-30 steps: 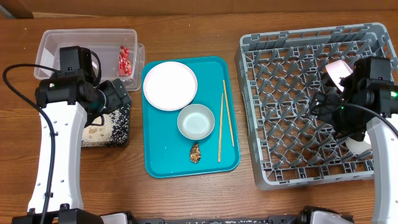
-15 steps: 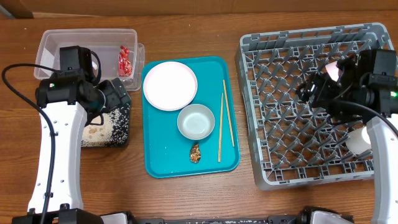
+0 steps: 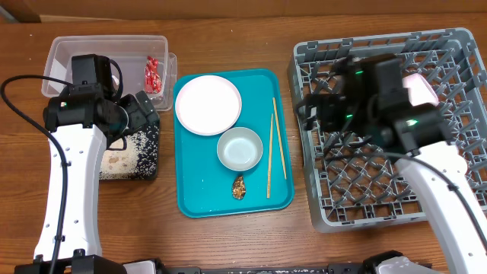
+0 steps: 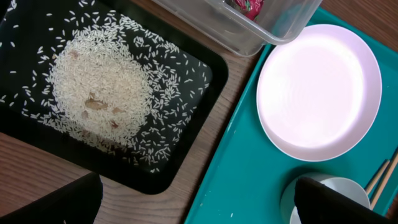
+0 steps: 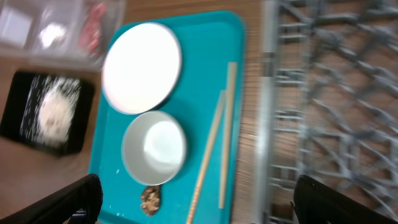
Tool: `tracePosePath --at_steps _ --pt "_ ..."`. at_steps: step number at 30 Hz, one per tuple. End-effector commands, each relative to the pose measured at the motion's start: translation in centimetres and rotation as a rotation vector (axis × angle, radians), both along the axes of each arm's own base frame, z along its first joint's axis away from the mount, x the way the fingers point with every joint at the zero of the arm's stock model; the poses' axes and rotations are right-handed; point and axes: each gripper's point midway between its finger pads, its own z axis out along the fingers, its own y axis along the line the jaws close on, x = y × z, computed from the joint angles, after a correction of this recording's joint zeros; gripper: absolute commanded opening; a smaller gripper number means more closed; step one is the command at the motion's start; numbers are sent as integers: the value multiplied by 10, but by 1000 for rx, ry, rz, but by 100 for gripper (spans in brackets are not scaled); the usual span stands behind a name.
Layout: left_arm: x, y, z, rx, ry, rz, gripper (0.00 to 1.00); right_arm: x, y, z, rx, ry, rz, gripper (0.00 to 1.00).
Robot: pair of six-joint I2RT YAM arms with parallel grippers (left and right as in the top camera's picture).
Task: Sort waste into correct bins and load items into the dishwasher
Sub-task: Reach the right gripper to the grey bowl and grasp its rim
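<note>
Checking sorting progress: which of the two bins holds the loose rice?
The shallow black tray, with rice heaped on its floor; the clear tub beside it holds the red wrapper instead.

The table (image 3: 243, 30) is warm brown wood with long darker grain lines. On it the serving tray (image 3: 198, 190) is plain teal, the plate (image 3: 208, 104) clean white, the bowl (image 3: 240, 148) pale, almost white. The chopsticks (image 3: 280, 137) are light tan and the food scrap (image 3: 239, 187) is mottled brown. The black tray (image 4: 22, 93) is speckled with white rice (image 4: 99, 87). The tub (image 3: 76, 49) is clear, the wrapper (image 3: 152, 74) inside is red. The dish rack (image 3: 365, 190) is grey with a lattice pattern, and the cup (image 3: 420, 90) there is pale pink.
</note>
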Motion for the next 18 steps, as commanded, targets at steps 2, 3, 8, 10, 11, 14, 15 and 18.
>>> tracePosePath --at_steps 2,3,8,10,11,14,15,18 --pt "3 3 13 13 -40 17 100 -2 36 -19 -56 3 83 100" --pt "3 3 13 13 -40 17 100 -2 46 -26 -61 16 107 100" --pt "3 3 13 13 -40 17 100 -8 81 -74 -113 121 195 100" --pt "3 3 13 13 -40 17 100 -10 91 -95 -133 170 208 96" --pt "3 3 13 13 -40 17 100 -10 93 -105 -139 197 202 93" --pt "3 3 13 13 -40 17 100 -11 98 -130 -154 265 186 79" --pt "3 3 13 13 -40 17 100 -12 99 -138 -157 285 186 77" --pt "3 3 13 13 -40 17 100 -14 103 -157 -171 332 185 72"
